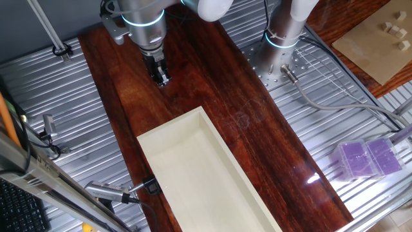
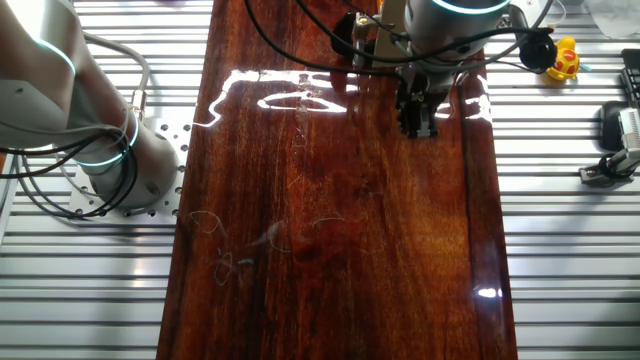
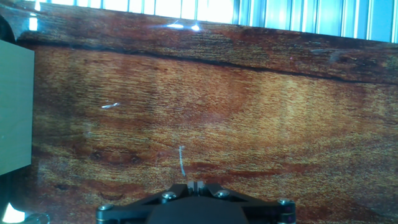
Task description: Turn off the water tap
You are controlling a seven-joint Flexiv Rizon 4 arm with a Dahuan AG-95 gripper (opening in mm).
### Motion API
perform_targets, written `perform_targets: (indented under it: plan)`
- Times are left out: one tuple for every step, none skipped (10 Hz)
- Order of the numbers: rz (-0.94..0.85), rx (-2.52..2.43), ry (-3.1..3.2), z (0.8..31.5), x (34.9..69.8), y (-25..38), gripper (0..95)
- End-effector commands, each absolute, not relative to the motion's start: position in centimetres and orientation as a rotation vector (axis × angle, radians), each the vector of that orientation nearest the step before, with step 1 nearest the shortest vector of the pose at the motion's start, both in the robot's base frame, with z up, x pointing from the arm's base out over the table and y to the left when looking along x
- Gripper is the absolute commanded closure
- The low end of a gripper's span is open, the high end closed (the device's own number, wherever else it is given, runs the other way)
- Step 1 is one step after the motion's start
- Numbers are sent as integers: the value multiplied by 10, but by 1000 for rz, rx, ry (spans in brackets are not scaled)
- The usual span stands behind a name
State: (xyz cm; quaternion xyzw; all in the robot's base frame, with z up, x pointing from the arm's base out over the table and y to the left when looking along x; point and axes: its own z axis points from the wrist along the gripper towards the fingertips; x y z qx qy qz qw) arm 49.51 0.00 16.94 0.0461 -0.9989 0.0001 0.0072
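A chrome tap-like fitting (image 1: 106, 192) lies at the near left edge of the wooden board, with a small black clamp piece (image 1: 151, 187) beside a cream basin (image 1: 147, 143). It does not show in the other two views. My gripper (image 1: 161, 78) hangs over the far end of the board, well away from the fitting, some way above the wood. It also shows in the other fixed view (image 2: 418, 125). In the hand view the gripper (image 3: 195, 184) has its jaws closed together with nothing between them, over bare wood.
The long dark wooden board (image 1: 257, 129) lies on a ribbed metal table. The basin's edge shows at the left of the hand view (image 3: 12, 106). A second arm's base (image 1: 283, 32) stands at the far right. A purple box (image 1: 367, 158) lies at the right.
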Motion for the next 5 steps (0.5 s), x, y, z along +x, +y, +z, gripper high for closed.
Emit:
perform_targets:
  plan:
    - [0,147,-3124,169,495,0,950]
    - [0,150,-3124,169,495,0,950]
    - [0,151,-3124,169,495,0,950]
    - [0,152,-3124,169,495,0,950]
    - [0,152,-3124,169,495,0,950]
